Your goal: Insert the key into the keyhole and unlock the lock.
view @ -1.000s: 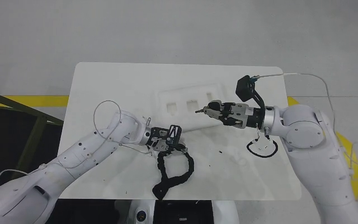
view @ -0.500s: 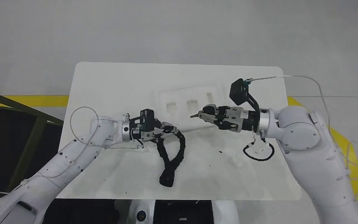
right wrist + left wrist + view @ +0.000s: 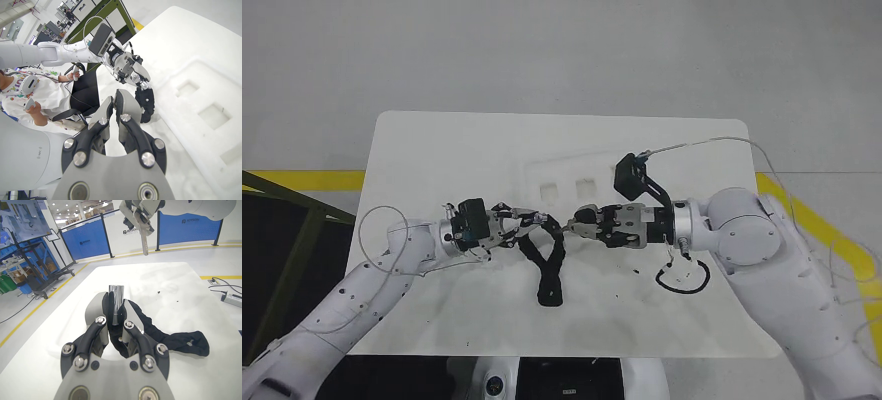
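Closer together than a second ago. Pinching chrome lock cylinder (image 3: pixel 116 294) on black sleeved chain (image 3: pixel 179 336) in left jaws, end bared for silver metal key (image 3: pixel 144 243) clamped in right jaws.

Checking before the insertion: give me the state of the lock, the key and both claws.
lock: clamped, chain trailing on table, nothing inserted.
key: pinched, tip short of lock.
left claw: shut on lock.
right claw: shut on key.
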Controlling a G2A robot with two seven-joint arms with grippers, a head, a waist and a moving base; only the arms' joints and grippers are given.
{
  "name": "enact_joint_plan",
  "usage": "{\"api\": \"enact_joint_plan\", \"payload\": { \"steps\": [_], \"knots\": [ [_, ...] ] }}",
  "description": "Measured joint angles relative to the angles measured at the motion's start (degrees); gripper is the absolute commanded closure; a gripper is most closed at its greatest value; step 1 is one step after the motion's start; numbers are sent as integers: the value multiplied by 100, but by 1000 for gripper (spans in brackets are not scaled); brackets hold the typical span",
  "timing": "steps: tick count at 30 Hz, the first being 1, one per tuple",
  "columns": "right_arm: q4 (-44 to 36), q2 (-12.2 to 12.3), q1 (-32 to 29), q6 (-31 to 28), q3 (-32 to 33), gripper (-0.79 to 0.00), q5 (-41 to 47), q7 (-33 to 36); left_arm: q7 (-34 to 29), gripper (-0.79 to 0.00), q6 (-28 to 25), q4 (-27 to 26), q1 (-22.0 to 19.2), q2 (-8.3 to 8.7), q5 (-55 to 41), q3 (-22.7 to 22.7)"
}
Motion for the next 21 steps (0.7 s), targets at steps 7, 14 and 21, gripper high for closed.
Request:
{"api": "enact_joint_plan", "payload": {
  "steps": [7,14,21],
  "knots": [
    [105,-116,264,234,-428,0,-526,-518,-113,0,630,-96,251,-37,-89,-192],
    [-22,-154,290,579,-539,0,-1013,-794,59,0,805,-218,482,-59,-154,-365],
    [-111,-169,277,761,-549,0,-1234,-919,313,0,587,-158,449,-106,141,-374]
  ]
}}
